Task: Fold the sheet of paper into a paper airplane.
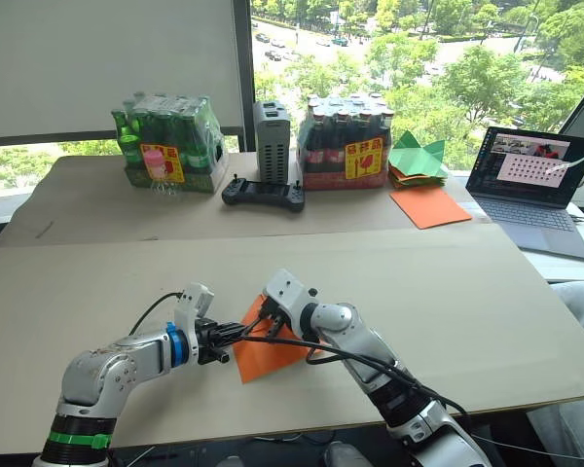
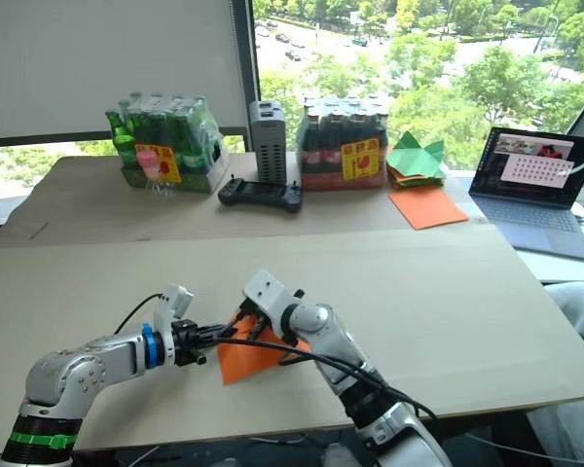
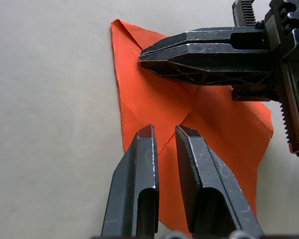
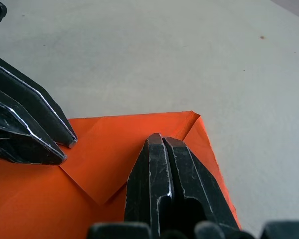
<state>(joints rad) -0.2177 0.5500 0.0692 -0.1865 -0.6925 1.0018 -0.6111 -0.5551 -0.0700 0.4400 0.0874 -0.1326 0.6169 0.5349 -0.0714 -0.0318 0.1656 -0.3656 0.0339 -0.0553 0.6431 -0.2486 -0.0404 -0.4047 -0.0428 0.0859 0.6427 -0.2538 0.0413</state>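
Observation:
The sheet of paper [image 1: 270, 358] lies on the tan table near the front edge, bright orange, with corner flaps folded in and diagonal creases [image 3: 154, 97]. My left gripper [image 3: 165, 130] reaches onto it from the left, its fingers a narrow gap apart over a crease, with nothing between them. My right gripper [image 4: 162, 138] is shut, its tips pressed down on the paper [image 4: 109, 149] close behind a folded corner. The two grippers' tips sit a short way apart over the sheet.
Along the table's back stand a pack of green bottles [image 1: 165, 141], a grey box [image 1: 271, 141], a black controller [image 1: 263, 195] and a pack of dark bottles [image 1: 346, 146]. Green paper pieces [image 1: 416, 161] and a smooth orange sheet [image 1: 428, 206] lie back right, beside a laptop [image 1: 535, 185].

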